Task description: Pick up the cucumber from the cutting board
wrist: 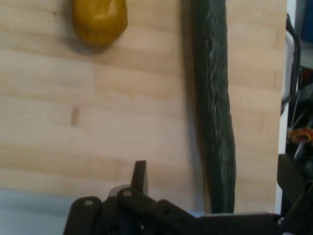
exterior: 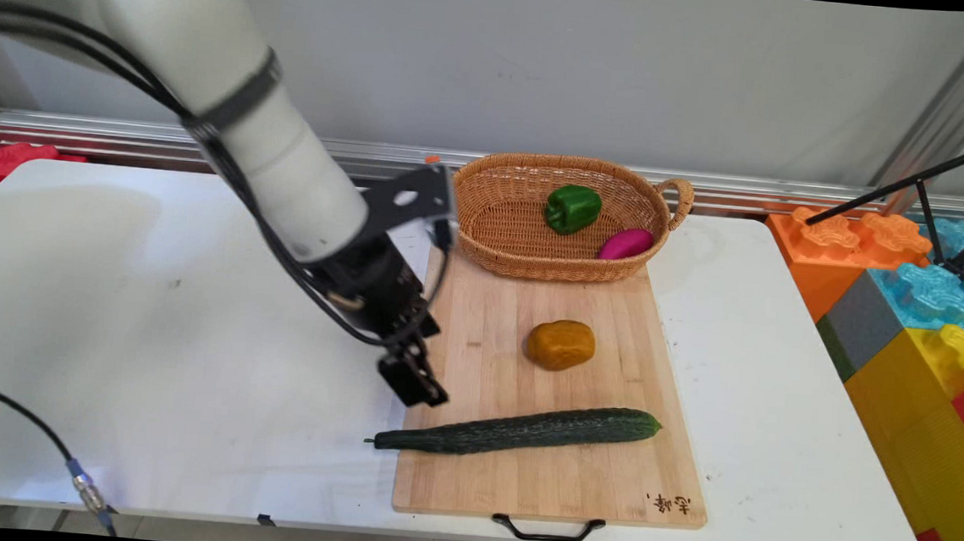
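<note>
Two vegetables lie on the wooden cutting board (exterior: 603, 483): a cucumber (exterior: 522, 430) in front and a yellow-brown potato (exterior: 560, 344) behind. The gripper (exterior: 415, 385) hangs near the cucumber's stem end, its fingers wide open. Beyond, a wicker basket (exterior: 501, 238) holds a green pepper (exterior: 572, 208) and a magenta oval vegetable (exterior: 625, 244).

Wooden cutting board (exterior: 554, 394) lies on white counter (exterior: 146, 349). On board: long dark cucumber (exterior: 522, 430) at 6 o'clock, orange-brown lump (exterior: 560, 344) at centre. Wicker basket (exterior: 502, 221) at board's 12 o'clock edge holds green pepper (exterior: 572, 208) and magenta item (exterior: 625, 244). Coloured foam blocks (exterior: 912, 309) at 3 o'clock.
</note>
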